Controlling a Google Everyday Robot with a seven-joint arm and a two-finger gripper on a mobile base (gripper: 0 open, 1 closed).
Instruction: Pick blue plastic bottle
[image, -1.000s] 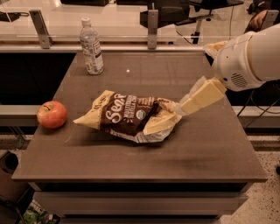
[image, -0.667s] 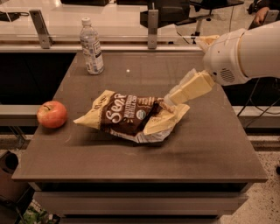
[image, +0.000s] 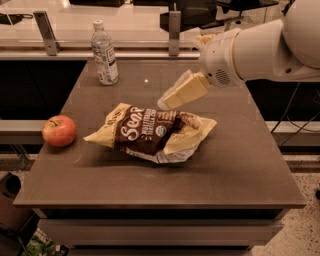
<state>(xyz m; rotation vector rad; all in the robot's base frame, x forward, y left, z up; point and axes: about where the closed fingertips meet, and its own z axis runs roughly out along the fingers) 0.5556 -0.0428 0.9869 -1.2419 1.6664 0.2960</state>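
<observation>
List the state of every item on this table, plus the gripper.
blue plastic bottle: upright, capped, at the far left corner of the table, untouched.
apple: resting at the left edge, stem up.
snack bag: lying flat in the middle, crumpled.
gripper: hovers just behind the snack bag, right of the blue plastic bottle, clear of it.

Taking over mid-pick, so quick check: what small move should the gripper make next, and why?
Probably move the gripper left and farther back, toward the blue plastic bottle. The gripper hangs above the far edge of the snack bag, well right of the bottle, which stands upright and untouched near the far left corner of the table.
</observation>
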